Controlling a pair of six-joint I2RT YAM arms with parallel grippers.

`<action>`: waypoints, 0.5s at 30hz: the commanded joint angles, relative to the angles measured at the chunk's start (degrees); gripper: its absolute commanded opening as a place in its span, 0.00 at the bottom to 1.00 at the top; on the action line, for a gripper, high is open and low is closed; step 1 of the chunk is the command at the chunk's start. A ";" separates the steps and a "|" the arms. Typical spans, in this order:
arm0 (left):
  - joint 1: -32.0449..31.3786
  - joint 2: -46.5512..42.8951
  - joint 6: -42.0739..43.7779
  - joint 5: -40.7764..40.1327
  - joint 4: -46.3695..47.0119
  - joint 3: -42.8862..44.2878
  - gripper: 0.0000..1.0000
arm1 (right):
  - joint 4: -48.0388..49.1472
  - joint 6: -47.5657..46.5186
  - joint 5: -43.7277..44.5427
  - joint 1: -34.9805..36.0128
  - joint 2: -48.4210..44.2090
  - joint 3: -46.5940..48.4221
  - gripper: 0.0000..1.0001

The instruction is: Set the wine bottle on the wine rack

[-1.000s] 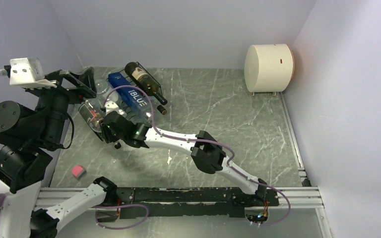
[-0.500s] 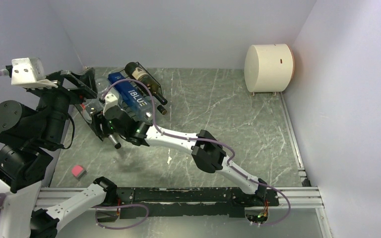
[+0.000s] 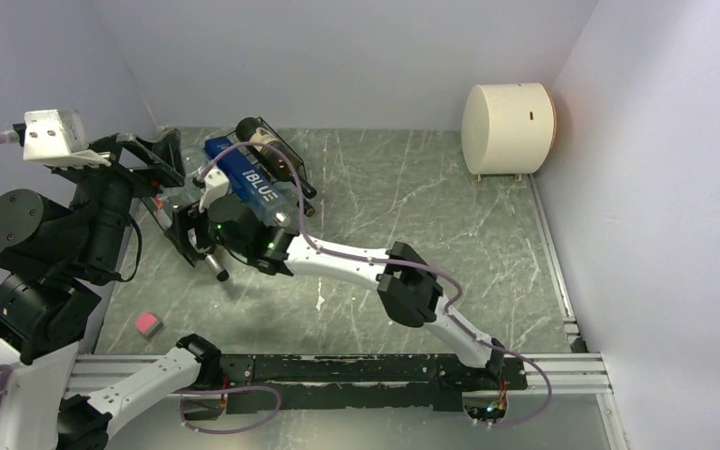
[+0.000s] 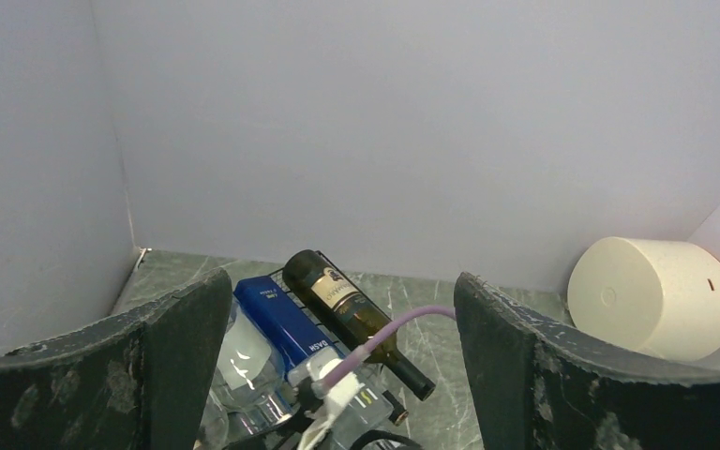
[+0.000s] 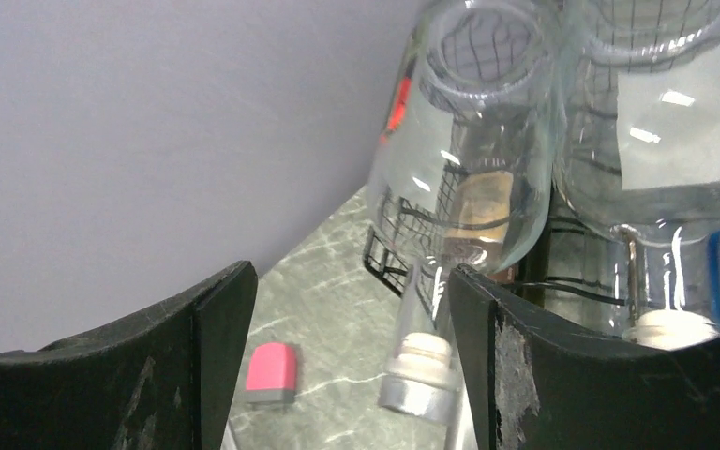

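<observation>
The black wire wine rack (image 3: 292, 152) stands at the back left and carries several lying bottles. Among them are a dark wine bottle (image 3: 277, 159) and a blue one (image 3: 248, 183). A clear wine bottle (image 5: 473, 187) lies in the rack's (image 5: 384, 265) left end, its corked, silver-capped neck (image 5: 422, 366) sticking out toward me. My right gripper (image 5: 352, 356) is open and clear above that neck. High at the left, my left gripper (image 4: 337, 375) is open and empty, looking down on the dark bottle (image 4: 347, 305).
A small pink block (image 3: 148, 324) lies on the grey marbled floor at the front left, also in the right wrist view (image 5: 272, 370). A cream cylinder (image 3: 506, 115) stands at the back right. Walls close in on the left, back and right.
My right gripper has opened and let go of the clear bottle's neck, which now rests in the rack. The right arm rose away from the rack. The left arm barely moved.
</observation>
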 commanded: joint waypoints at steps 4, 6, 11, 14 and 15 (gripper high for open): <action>0.38 -0.15 0.09 0.84 -1.24 0.67 0.93 | 7.87 -0.99 0.92 0.13 -11.27 -9.16 0.77; 0.40 -0.29 -0.04 0.79 -1.43 0.43 0.93 | 8.17 -1.42 0.72 0.23 -13.64 -12.84 0.72; 0.33 -0.34 -0.34 1.29 -1.97 -0.43 0.93 | 6.69 -2.52 -0.59 0.80 -18.15 -20.60 0.58; 0.34 -0.33 -0.78 1.26 -2.61 -0.87 0.93 | 4.85 -3.57 -1.97 1.71 -19.53 -23.67 0.51; 0.33 -0.41 -0.90 1.17 -2.73 -1.11 0.94 | 4.09 -3.69 -2.71 1.89 -19.51 -23.95 0.48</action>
